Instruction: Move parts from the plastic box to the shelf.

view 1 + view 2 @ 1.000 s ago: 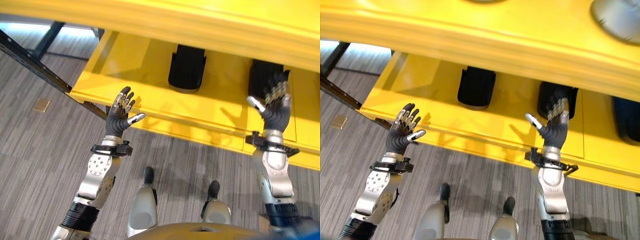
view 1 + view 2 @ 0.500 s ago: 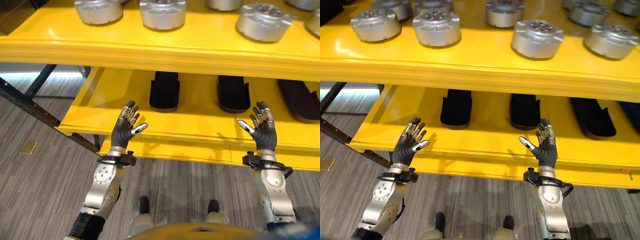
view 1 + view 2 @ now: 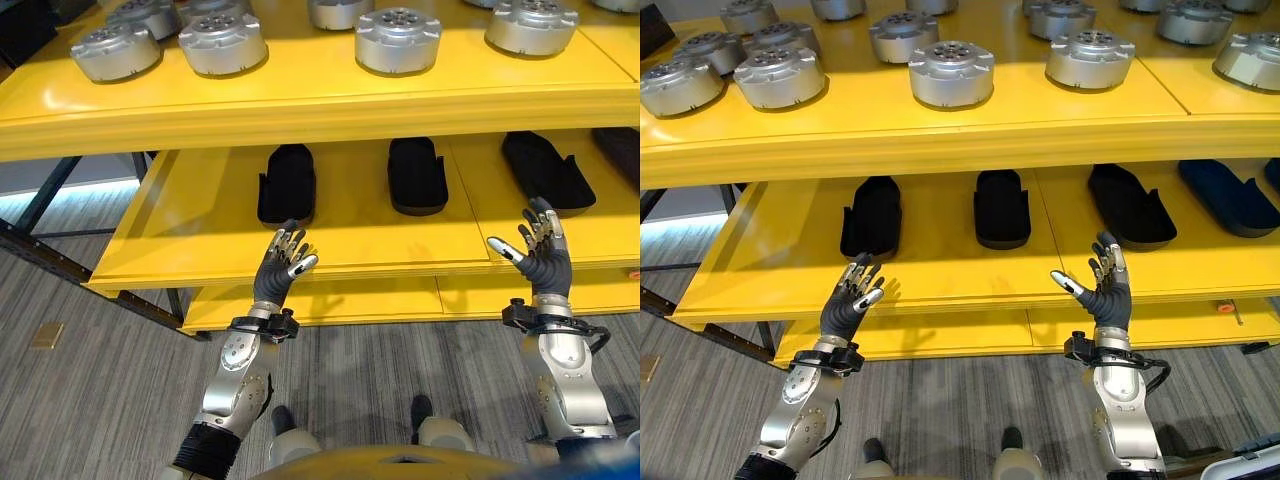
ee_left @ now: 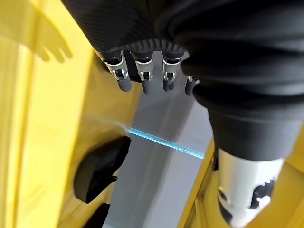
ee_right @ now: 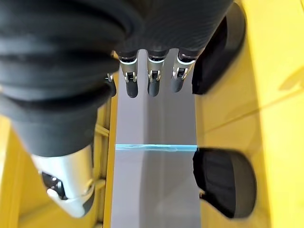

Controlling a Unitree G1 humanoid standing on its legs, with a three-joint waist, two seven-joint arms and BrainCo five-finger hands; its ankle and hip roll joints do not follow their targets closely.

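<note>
Parts (image 3: pixel 951 72) on the yellow shelf (image 3: pixel 940 125) look heavy, rigid metal; grip their rims. Below the shelf, left hand (image 3: pixel 848 300) and right hand (image 3: pixel 1102 291) have fingers spread, empty.

The two head views look down and forward from above the arms at a yellow shelf (image 3: pixel 300 95), from a middling distance. They sit slightly apart and share almost the whole scene: the upper board with round metal parts (image 3: pixel 951 72), the lower board (image 3: pixel 940 270) with black moulded parts (image 3: pixel 287 183), both raised hands, and the grey floor (image 3: pixel 90 400). The left wrist view looks along the left hand (image 4: pixel 142 78) from very close, past the fingers to the yellow boards and a black part (image 4: pixel 99 168). The right wrist view looks likewise along the right hand (image 5: pixel 151 78) at black parts (image 5: pixel 225 183) on the same shelf.
</note>
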